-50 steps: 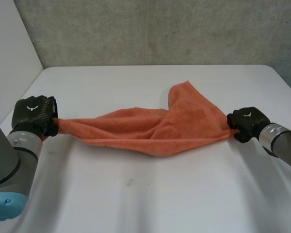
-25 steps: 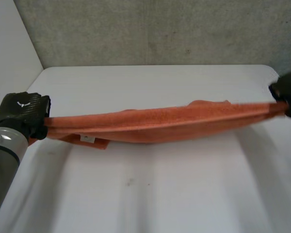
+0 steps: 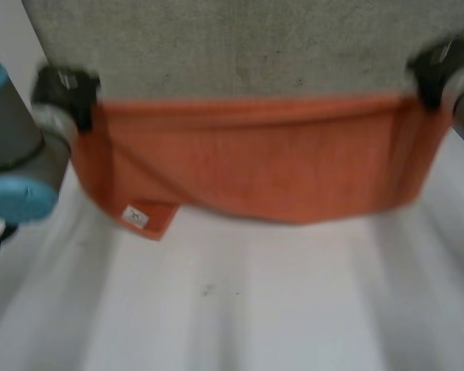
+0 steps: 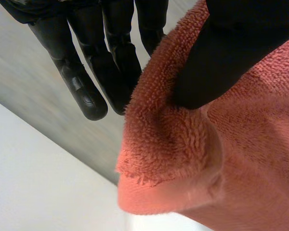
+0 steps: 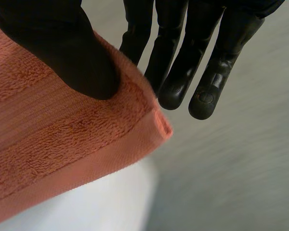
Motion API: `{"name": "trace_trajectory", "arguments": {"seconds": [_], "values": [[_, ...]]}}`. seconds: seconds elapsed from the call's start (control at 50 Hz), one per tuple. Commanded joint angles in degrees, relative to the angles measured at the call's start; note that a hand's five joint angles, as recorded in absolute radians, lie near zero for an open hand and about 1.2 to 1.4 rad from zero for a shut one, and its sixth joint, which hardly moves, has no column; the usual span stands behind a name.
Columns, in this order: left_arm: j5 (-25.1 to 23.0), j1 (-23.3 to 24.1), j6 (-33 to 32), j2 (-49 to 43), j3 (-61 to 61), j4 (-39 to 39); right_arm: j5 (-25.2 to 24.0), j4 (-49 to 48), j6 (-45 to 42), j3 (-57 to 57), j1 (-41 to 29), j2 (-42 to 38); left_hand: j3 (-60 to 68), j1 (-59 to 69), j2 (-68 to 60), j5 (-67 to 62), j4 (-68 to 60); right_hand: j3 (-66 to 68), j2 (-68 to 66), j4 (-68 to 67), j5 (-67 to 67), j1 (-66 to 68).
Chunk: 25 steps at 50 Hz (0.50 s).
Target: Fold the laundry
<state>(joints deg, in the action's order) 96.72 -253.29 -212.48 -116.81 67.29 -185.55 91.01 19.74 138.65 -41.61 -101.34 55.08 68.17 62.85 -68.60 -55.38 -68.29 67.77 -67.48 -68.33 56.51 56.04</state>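
Both hands have risen since half a second ago, when they held the orange towel [image 3: 255, 162] pulled into a low, narrow band just over the tabletop [image 3: 255, 309]. It now hangs as a broad sheet in front of the far part of the tabletop. A second ago it lay bunched between the hands on the surface.

At the towel's upper left corner, the left hand [image 3: 66, 91] grips the cloth. Its wrist view shows the thumb [image 4: 231, 48] pressing the terry corner against the fingers behind it, with the other fingers [image 4: 89, 94] straight beside the cloth.

Matching it at the upper right corner, the right hand [image 3: 431, 73] pinches the hemmed corner under its thumb [image 5: 67, 53], and its remaining fingers [image 5: 204, 77] reach past the edge.

Between the two hands, which are well apart, the top edge runs nearly level. The lower left corner is doubled over and carries a small white label [image 3: 135, 217]. Whether the bottom edge touches the tabletop cannot be told. The left arm's [image 3: 15, 154] grey joint and blue cap now stand near the tabletop's left edge.
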Motion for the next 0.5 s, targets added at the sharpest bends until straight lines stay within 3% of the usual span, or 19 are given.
{"name": "trace_trajectory", "arguments": {"seconds": [0.02, 0.1, 0.28, 0.38, 0.5], "values": [[-0.3, -0.01, 7.77, 6.14, -12.36, -18.43, -0.04, -23.92, 16.2, 7.28, 0.27, 7.9, 11.83, 17.15, -11.4, -14.62, -11.71, 12.23, -12.52, -11.67, 13.49, 23.96], [-1.35, -0.88, 13.93, 10.1, -8.41, -22.23, -1.18, -29.91, 16.92, -4.31, 0.62, 15.73, 11.83, 17.15, -11.4, -14.62, -11.71, 12.23, -12.52, -11.67, 13.49, 23.96], [-7.76, -2.38, 16.31, 9.76, 8.09, -21.87, -7.16, -32.48, 16.92, -20.0, 0.62, 18.66, 11.83, 17.15, -11.4, -14.62, -11.71, 12.23, -12.52, -11.67, 13.49, 23.96], [-8.03, -3.0, 16.22, 4.76, 16.2, -22.31, -10.85, -31.52, 16.13, -31.85, 0.27, 16.47, 11.83, 17.15, -11.4, -14.62, -11.71, 12.23, -12.52, -11.67, 13.49, 23.96], [-8.12, -3.08, 15.7, -2.36, 24.36, -22.31, -11.82, -29.32, 10.86, -38.28, 0.18, 6.28, 11.83, 17.15, -11.4, -14.62, -11.71, 12.23, -12.52, -11.67, 13.49, 23.96]]}}
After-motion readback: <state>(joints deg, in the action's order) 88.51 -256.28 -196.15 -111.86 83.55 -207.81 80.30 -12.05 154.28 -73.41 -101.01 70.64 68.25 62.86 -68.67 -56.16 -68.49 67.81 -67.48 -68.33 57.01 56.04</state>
